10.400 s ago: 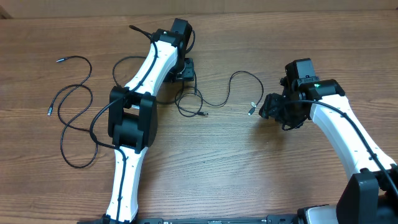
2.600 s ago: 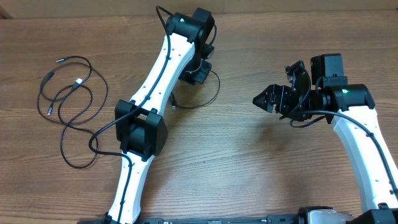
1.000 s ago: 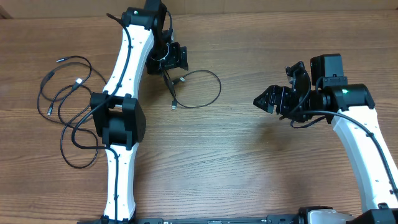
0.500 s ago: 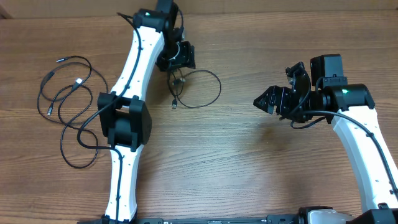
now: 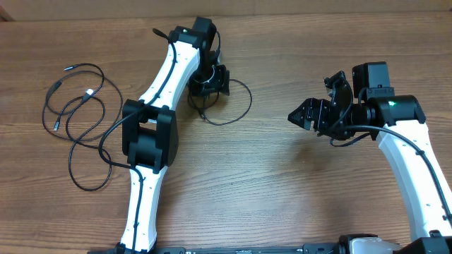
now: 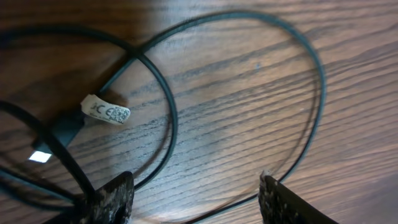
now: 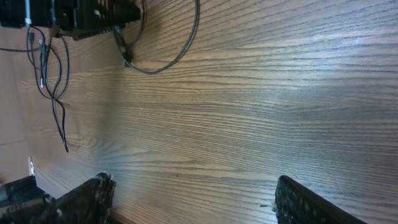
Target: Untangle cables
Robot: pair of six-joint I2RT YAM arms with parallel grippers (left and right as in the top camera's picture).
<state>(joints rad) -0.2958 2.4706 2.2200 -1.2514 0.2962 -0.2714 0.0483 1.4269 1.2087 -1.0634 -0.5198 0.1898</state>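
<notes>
One thin black cable (image 5: 250, 100) lies in a loop on the wood at centre left. My left gripper (image 5: 210, 83) hovers over its left side. In the left wrist view the gripper (image 6: 196, 186) is open, and the cable's arc (image 6: 322, 93) runs between the two fingers without being pinched. A white tag (image 6: 106, 111) and a silver plug (image 6: 40, 155) lie near the left finger (image 6: 112, 199). More cables (image 5: 70, 152) lie in loose loops at far left, one with a silver-tipped plug (image 5: 88, 92). My right gripper (image 5: 300, 113) is open and empty over bare wood (image 7: 193, 186).
The left arm's white links and black elbow (image 5: 150, 137) stretch between the two groups of cables. The right arm (image 5: 409, 162) stands along the right side. The right wrist view shows the looped cable (image 7: 196, 18) far off at its top left.
The left arm swung right and nearer, bringing its gripper over the looped cable, and its jaws widened a little. The cable's loose end now lies under the gripper. The right arm rose, and its gripper opened wider.
</notes>
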